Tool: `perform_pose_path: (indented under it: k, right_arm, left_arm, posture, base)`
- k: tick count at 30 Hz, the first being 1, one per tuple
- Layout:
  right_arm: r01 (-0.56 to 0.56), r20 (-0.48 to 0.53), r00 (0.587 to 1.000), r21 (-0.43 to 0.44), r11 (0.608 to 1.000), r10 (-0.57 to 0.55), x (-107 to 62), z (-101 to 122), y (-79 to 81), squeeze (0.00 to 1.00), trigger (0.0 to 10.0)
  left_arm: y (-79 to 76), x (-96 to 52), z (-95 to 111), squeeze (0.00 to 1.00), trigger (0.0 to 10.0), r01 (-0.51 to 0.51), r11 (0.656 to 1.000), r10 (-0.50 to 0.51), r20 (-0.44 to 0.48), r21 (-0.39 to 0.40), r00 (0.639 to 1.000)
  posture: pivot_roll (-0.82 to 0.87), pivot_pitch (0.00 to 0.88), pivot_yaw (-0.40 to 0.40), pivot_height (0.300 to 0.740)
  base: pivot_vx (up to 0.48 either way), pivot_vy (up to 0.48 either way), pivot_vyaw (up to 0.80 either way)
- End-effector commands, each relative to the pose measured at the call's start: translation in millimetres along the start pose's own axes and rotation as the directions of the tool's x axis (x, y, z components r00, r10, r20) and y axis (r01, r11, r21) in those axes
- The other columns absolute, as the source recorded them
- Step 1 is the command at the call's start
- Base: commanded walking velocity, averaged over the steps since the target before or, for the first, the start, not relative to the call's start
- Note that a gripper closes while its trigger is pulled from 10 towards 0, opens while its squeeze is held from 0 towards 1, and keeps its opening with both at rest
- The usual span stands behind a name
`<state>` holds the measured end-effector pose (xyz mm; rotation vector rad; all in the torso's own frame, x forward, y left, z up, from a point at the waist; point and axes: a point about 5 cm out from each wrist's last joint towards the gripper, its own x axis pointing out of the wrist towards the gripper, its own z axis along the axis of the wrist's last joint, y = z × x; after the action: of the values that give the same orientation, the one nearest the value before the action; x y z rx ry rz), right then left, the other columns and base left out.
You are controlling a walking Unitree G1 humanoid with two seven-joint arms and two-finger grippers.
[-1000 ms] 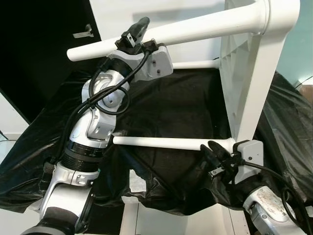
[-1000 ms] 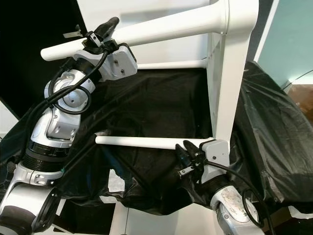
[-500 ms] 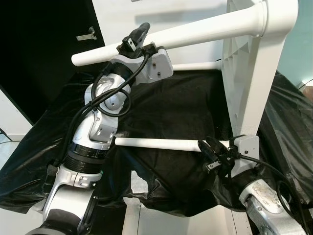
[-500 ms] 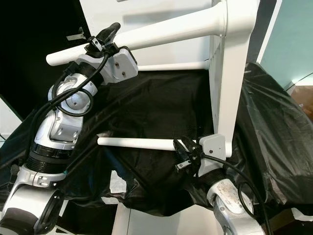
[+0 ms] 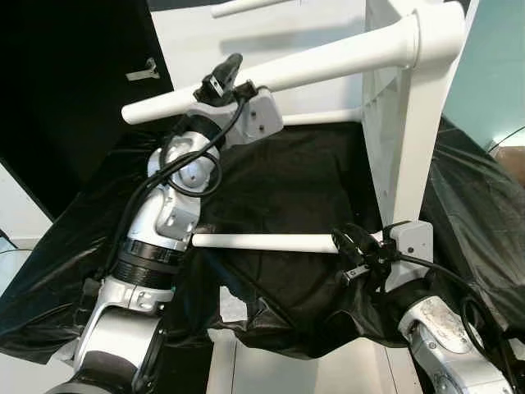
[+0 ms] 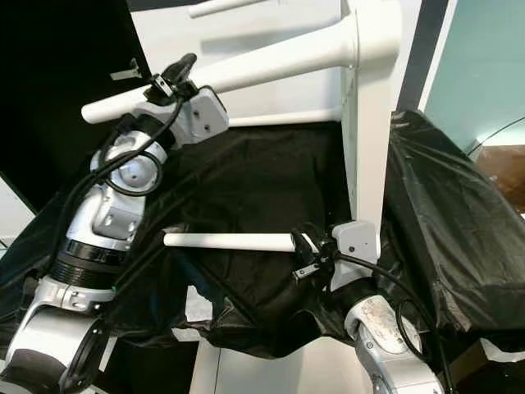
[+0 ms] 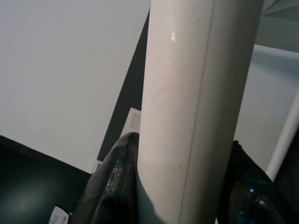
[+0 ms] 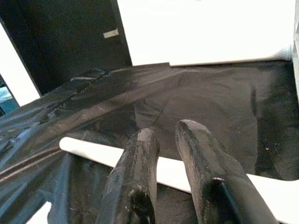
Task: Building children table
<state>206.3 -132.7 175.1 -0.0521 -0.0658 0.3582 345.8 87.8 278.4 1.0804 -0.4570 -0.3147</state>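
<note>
In the left eye view my left gripper clamps the upper white tapered table leg at upper left, my right gripper lies across the lower white round table leg at centre over the black plastic sheet; my left wrist view shows fingers hugging that upper leg; my right wrist view shows fingers lying across the lower leg

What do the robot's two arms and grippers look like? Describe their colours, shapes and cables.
Both arms are silver metal with rounded joints and black rings. The left arm carries looping black cables; the right arm has a scuffed shell and one black cable. Each ends in a pale grey box, then the left gripper and right gripper, each with two long black fingers.
</note>
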Motion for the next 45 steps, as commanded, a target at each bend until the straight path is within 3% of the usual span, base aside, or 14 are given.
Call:
perform_pose_path:
  k: [1,4,6,8,12,15,16,25,35,38,41,44,45]
  right_arm:
    - [0.003,0.011,1.000,0.000,1.000,-0.003,2.0,3.6,1.0,0.00,10.0]
    - [0.007,0.013,1.000,-0.002,1.000,-0.007,2.5,4.2,0.8,0.00,10.0]
    - [0.010,0.015,1.000,-0.002,1.000,-0.010,3.3,4.9,0.7,0.00,10.0]
    - [0.011,0.015,1.000,-0.003,1.000,-0.011,3.5,5.1,0.6,0.00,10.0]
    - [0.011,0.012,1.000,-0.005,1.000,-0.011,3.9,4.8,0.5,0.00,10.0]
    - [0.010,0.010,1.000,-0.005,1.000,-0.010,4.5,4.3,0.5,0.00,10.0]
    - [0.009,0.008,1.000,-0.006,1.000,-0.009,5.2,4.0,0.4,0.00,10.0]
    - [0.006,0.005,1.000,-0.007,1.000,-0.006,7.3,1.7,0.5,0.00,10.0]
    - [0.008,0.008,1.000,-0.004,1.000,-0.008,8.6,1.5,2.2,0.00,10.0]
    - [0.008,0.011,1.000,-0.003,1.000,-0.008,9.7,2.0,2.9,0.00,10.0]
    - [0.008,0.012,1.000,-0.003,1.000,-0.007,10.3,2.0,2.8,0.00,10.0]
    - [0.009,0.016,1.000,-0.003,1.000,-0.009,12.3,2.4,2.0,0.00,10.0]
    - [0.009,0.016,1.000,-0.003,1.000,-0.009,12.3,2.4,2.0,0.00,10.0]
  left_arm:
    - [-105.0,-25.5,-55.9,0.00,0.0,0.272,0.850,-0.399,-0.214,-0.451,0.892]
    - [-107.0,-26.1,-55.7,0.00,0.0,0.253,0.820,-0.407,-0.213,-0.513,0.888]
    - [-109.8,-26.6,-53.0,0.00,0.0,0.213,0.746,-0.417,-0.193,-0.631,0.888]
    - [-107.8,-25.5,-51.2,0.00,0.0,0.203,0.730,-0.412,-0.183,-0.653,0.893]
    - [-103.8,-22.1,-48.1,0.00,0.0,0.203,0.723,-0.403,-0.164,-0.661,0.901]
    - [-100.9,-18.2,-46.6,0.00,0.0,0.219,0.744,-0.397,-0.154,-0.631,0.905]
    - [-99.2,-15.6,-45.2,0.00,10.0,0.233,0.760,-0.396,-0.147,-0.607,0.906]
    - [-97.2,-7.4,-36.5,0.00,10.0,0.310,0.819,-0.416,-0.127,-0.482,0.901]
    - [-99.4,-1.3,-29.2,0.00,10.0,0.333,0.788,-0.447,-0.109,-0.518,0.888]
    - [-102.4,0.0,-31.1,0.00,10.0,0.341,0.746,-0.483,-0.111,-0.572,0.869]
    - [-102.8,0.2,-30.8,0.00,10.0,0.345,0.732,-0.490,-0.103,-0.587,0.865]
    - [-102.2,-0.7,-29.5,0.00,10.0,0.353,0.632,-0.534,-0.057,-0.690,0.843]
    - [-102.2,-0.7,-29.5,0.00,10.0,0.353,0.632,-0.534,-0.057,-0.690,0.843]
  posture:
    - [-0.06,0.046,0.024,0.740]
    - [-0.06,0.046,0.023,0.740]
    - [-0.06,0.047,0.022,0.740]
    - [-0.06,0.048,0.022,0.740]
    - [-0.06,0.049,0.021,0.740]
    - [-0.05,0.049,0.020,0.740]
    - [-0.05,0.048,0.020,0.740]
    - [-0.05,0.045,0.025,0.740]
    - [-0.06,0.044,0.032,0.740]
    - [-0.06,0.042,0.034,0.740]
    - [-0.06,0.042,0.035,0.740]
    - [-0.05,0.037,0.037,0.740]
    - [-0.05,0.037,0.037,0.740]
  base:
    - [0.000,0.000,0.00]
    - [0.000,0.000,0.00]
    - [0.000,0.000,0.00]
    - [0.000,0.000,0.00]
    - [0.000,0.000,0.00]
    - [0.000,0.000,0.00]
    - [0.000,0.000,0.00]
    - [0.000,0.000,0.00]
    - [0.000,0.000,0.00]
    - [0.000,0.000,0.00]
    - [0.000,0.000,0.00]
    - [0.000,0.000,0.00]
    - [0.000,0.000,0.00]
